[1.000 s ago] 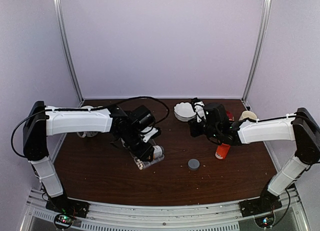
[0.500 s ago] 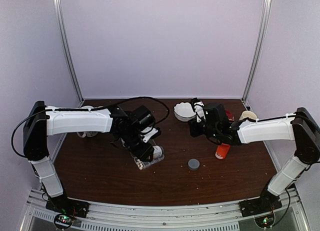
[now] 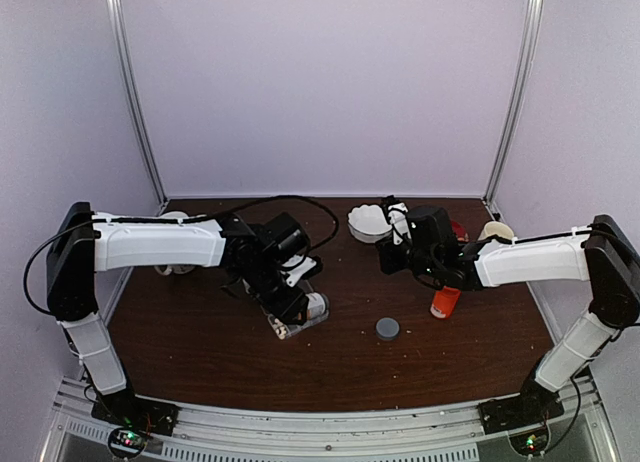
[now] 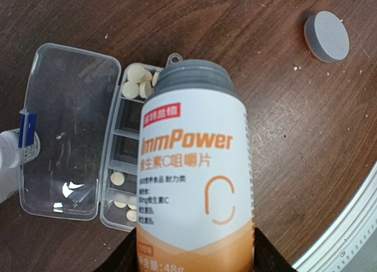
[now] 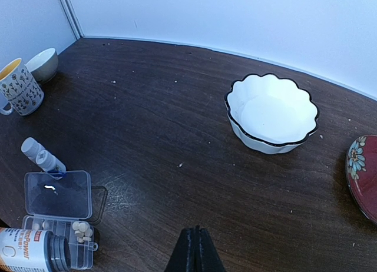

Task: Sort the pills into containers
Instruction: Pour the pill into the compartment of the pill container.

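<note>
Over the pill organizer [image 4: 68, 128], the left gripper [image 4: 197, 257] clamped the uncapped bottle [image 4: 191, 166], mouth tilted to spill pills [image 4: 136, 80] into it; the right gripper [image 5: 196, 248] hung closed, empty.

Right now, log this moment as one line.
left fingers: gripping bottle, neck over open pill box | pills: in some compartments | cap: on table | right fingers: shut, empty

scalloped white bowl [image 5: 272, 112] noted at far side of table [image 5: 177, 95], red floral plate [image 5: 364, 176] near it; patterned mug [image 5: 20, 87] and small bowl [image 5: 43, 63] set side by side; gray cap [image 4: 326, 36] lying flat; labelled bottle [image 4: 194, 166] tilted
</note>
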Available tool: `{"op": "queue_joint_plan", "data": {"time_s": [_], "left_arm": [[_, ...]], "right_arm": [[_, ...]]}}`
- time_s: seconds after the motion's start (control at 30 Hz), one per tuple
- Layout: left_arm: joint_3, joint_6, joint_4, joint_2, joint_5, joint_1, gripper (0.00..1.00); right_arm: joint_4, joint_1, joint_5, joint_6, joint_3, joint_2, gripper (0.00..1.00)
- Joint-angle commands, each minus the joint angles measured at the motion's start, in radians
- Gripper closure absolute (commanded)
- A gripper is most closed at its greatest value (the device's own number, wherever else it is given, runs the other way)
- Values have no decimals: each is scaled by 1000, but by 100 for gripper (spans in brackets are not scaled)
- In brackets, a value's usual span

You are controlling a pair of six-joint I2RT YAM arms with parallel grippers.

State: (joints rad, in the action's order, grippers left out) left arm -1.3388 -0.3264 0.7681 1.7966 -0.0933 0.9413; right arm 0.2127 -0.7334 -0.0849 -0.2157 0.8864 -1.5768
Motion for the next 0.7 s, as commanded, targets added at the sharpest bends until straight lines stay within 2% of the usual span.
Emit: {"op": "queue_joint_plan", "data": {"time_s": [0.0, 0.27, 0.37, 0.47, 0.57, 0.67], "left_arm": [[4, 9, -9, 8, 15, -9, 100], [-21, 4, 16, 0, 4, -4, 100], [9, 7, -24, -19, 20, -3, 100], [-18, 6, 21, 5, 20, -4, 100], [3, 7, -21, -9, 11, -3, 100], [-24, 4, 23, 4, 19, -5, 100]], "right_arm": [[-3, -4, 8, 3, 28, -12, 100], [-4, -4, 7, 5, 26, -8, 100], [-4, -4, 6, 4, 29, -10, 100], [-4, -4, 8, 4, 28, -10, 100], [-5, -4, 8, 4, 29, -11, 100], [-7, -4, 10, 5, 31, -14, 100]]}}
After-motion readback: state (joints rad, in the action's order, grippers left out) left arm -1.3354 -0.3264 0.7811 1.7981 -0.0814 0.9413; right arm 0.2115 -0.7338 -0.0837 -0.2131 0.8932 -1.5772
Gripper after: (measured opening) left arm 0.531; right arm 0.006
